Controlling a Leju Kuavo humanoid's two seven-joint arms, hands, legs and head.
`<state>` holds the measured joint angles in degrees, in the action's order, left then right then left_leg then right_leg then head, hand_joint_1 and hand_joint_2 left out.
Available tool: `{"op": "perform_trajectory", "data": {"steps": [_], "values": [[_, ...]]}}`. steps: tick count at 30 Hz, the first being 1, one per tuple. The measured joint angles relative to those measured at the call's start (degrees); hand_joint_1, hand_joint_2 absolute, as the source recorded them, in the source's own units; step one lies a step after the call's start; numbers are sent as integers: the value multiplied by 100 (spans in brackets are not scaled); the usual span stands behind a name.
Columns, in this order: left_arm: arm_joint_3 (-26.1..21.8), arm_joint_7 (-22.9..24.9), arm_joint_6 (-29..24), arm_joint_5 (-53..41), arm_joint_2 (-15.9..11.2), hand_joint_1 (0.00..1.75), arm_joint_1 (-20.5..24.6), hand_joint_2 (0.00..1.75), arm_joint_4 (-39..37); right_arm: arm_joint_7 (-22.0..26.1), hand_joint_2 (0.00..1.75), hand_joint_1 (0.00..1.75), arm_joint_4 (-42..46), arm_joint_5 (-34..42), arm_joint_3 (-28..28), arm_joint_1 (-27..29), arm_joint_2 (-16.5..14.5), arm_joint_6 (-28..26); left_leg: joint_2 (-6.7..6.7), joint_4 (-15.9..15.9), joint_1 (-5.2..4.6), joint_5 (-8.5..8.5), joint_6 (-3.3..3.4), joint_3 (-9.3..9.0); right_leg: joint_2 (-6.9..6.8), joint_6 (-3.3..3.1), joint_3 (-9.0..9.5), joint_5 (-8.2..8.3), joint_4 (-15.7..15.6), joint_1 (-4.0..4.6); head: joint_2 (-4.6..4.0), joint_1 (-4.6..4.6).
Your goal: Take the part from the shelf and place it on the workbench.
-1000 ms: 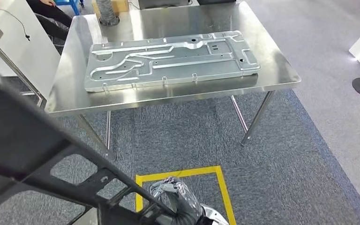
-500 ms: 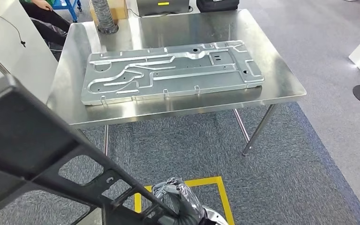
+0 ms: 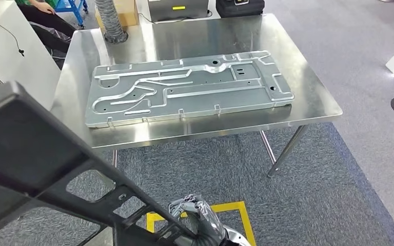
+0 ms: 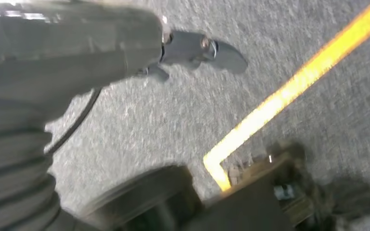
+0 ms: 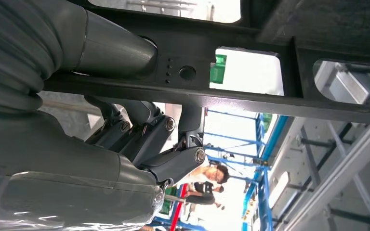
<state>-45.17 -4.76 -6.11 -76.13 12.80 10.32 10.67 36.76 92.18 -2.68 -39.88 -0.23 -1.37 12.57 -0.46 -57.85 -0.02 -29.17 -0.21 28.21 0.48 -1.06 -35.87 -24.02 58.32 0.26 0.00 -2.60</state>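
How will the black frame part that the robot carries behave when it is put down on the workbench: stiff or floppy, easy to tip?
The black frame part probably stays stiff: its bars look straight and braced. It is long, and the right hand grips it near one end, so it may swing or tilt. The steel workbench looks smooth, so it might slide.

Black part [image 3: 46, 169] cut off at near-left edge, left hand [image 4: 192, 50] motion-blurred, far-left seated person [image 3: 43, 10] cropped.

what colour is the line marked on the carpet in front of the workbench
Yellow: the line on the grey carpet shows best in the head view.
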Motion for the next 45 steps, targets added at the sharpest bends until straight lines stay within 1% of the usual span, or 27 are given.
{"op": "perform_trajectory", "data": {"steps": [2,3,5,6,7,8,10,12,14,16,18,21,22,23,24,25,26,28,32,34,36,37,38,39,41,43,45], "values": [[1,-1,2,-1,-1,0,7,175,1,2,175,169,14,-2,4,7,0,0,8,-261,9,-69,-58,66,3,-57,143,-42,-54,-29,0,-1],[1,-1,4,-2,-1,0,8,175,2,2,175,169,19,-3,7,9,-1,0,12,-548,21,-161,-87,221,-1,-78,202,-73,-68,-37,0,-1],[1,3,10,-2,-1,0,1,175,2,2,175,169,19,-7,15,12,-1,0,13,-1254,40,-441,-149,678,-5,-100,288,-156,-70,-39,0,-2],[1,3,11,-2,-2,0,-3,175,2,2,175,169,19,-9,21,17,-1,0,13,-1477,49,-551,-169,870,-2,-99,334,-200,-70,-39,0,-2],[1,4,13,-3,-3,0,-5,175,2,2,175,169,19,-11,26,20,-1,0,13,-1532,55,-569,-178,985,1,-95,389,-246,-70,-39,0,-2],[1,7,13,-3,-5,0,-4,175,2,2,175,169,19,-13,31,23,-1,0,13,-1385,58,-452,-170,1000,5,-88,457,-296,-69,-39,0,-2],[1,13,14,-4,-11,0,-5,175,1,2,175,169,19,-14,35,24,-1,0,17,-665,55,113,-112,837,5,-62,601,-406,-70,-38,0,-1],[2,18,19,-7,-16,0,-11,175,1,-7,175,169,20,-29,42,28,-5,12,26,-117,21,459,-37,698,12,-10,676,-493,-70,-33,0,-1],[3,26,27,-13,-17,0,-15,175,2,-36,175,169,27,-65,72,31,-30,45,27,-7,-9,459,37,663,17,64,706,-522,-44,-26,0,-1],[5,33,32,-20,-15,0,-15,175,2,-65,175,169,48,-97,114,31,-61,80,16,44,13,478,109,568,8,126,718,-550,63,-32,1,0],[12,33,33,-22,-12,0,5,175,2,-81,175,169,75,-115,144,30,-81,105,10,77,34,446,163,457,-2,180,517,-684,478,-50,1,0],[30,33,34,-24,-14,0,10,175,2,-93,175,169,89,-130,181,53,-95,123,10,80,30,349,194,361,-10,259,-171,-1064,1478,-90,0,0],[36,33,37,-25,-14,0,5,175,2,-94,175,169,89,-133,189,61,-95,124,7,79,31,309,191,318,-12,278,-325,-1083,1602,-103,0,0],[42,33,42,-29,-14,0,-1,175,2,-94,175,169,89,-136,195,67,-95,123,4,79,33,265,182,262,-15,289,-375,-978,1518,-117,0,0],[48,33,50,-38,-13,0,-3,175,2,-94,175,169,89,-137,201,70,-96,123,1,79,37,217,169,196,-18,292,-325,-758,1240,-130,0,0],[55,33,60,-48,-10,0,-3,175,2,-94,175,169,90,-141,206,73,-96,123,-1,79,42,164,148,132,-24,282,-203,-450,818,-139,0,0],[63,33,71,-57,-8,0,-3,175,2,-96,175,169,90,-146,212,76,-97,123,-2,76,40,112,120,65,-31,267,-90,-241,454,-133,0,0],[80,39,84,-67,-7,0,10,175,2,-97,175,169,94,-155,225,83,-107,125,-2,83,35,27,43,-2,-44,197,35,-72,65,-101,1,0],[102,59,98,-74,-11,0,42,175,3,-99,175,169,100,-163,263,92,-154,128,10,-193,46,-11,-92,8,-20,26,147,-102,32,-100,1,-1],[110,74,102,-74,-12,0,62,175,4,-98,175,169,102,-171,282,89,-178,133,15,-694,65,-220,-134,282,-30,-34,224,-139,15,-99,0,0],[117,85,104,-71,-12,0,64,175,4,-98,175,169,102,-176,295,88,-187,139,15,-1333,71,-523,-164,711,-29,-65,258,-179,17,-86,0,0],[119,85,106,-67,-13,0,58,175,4,-98,175,169,102,-177,298,89,-189,140,15,-1507,71,-581,-168,870,-23,-70,277,-202,18,-78,0,0],[119,85,107,-62,-14,0,53,175,4,-98,175,169,102,-178,299,90,-189,142,15,-1496,70,-514,-165,942,-16,-72,303,-225,19,-69,0,0],[119,83,107,-58,-17,0,49,175,4,-98,175,169,102,-179,301,90,-191,143,15,-1287,68,-321,-148,917,-9,-70,338,-251,19,-60,0,0],[119,77,104,-51,-24,0,48,175,4,-99,175,169,102,-183,304,88,-198,147,20,-562,47,172,-74,689,-6,-56,413,-300,16,-45,0,0],[119,68,101,-41,-29,0,42,175,4,-100,175,169,103,-187,312,86,-204,155,26,-108,6,318,-8,547,-10,-11,431,-334,16,-39,0,0],[117,52,95,-25,-32,0,19,175,4,-103,175,169,115,-204,324,89,-207,148,26,-34,-18,310,36,527,-13,56,428,-356,7,-39,0,0]]}}
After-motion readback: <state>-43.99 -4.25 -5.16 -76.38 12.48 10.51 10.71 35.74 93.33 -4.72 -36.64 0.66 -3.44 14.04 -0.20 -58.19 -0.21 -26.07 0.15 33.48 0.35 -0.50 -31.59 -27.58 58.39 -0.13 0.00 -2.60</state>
